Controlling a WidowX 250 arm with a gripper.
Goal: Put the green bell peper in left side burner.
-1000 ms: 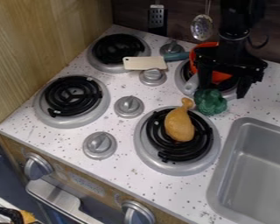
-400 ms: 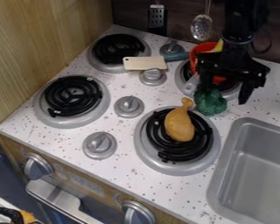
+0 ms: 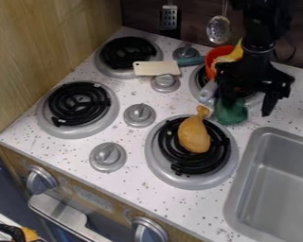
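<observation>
My black gripper (image 3: 247, 103) hangs at the upper right, its fingers spread wide apart. The green bell pepper (image 3: 230, 112) rests on the white counter between the back right burner and the sink, and the left finger overlaps its top. On the left side are two burners, the front left burner (image 3: 78, 108) and the back left burner (image 3: 127, 54), both with bare black coils.
A yellow-brown drumstick (image 3: 194, 135) lies on the front right burner (image 3: 156, 153). An orange-red pan (image 3: 218, 53) with a yellow item (image 3: 232, 55) sits at the back right. A cleaver (image 3: 156, 68) lies between knobs. The sink (image 3: 275, 177) is at right.
The gripper has shifted slightly right and lower, closer around the green bell pepper. More of the pan and the yellow item is now uncovered.
</observation>
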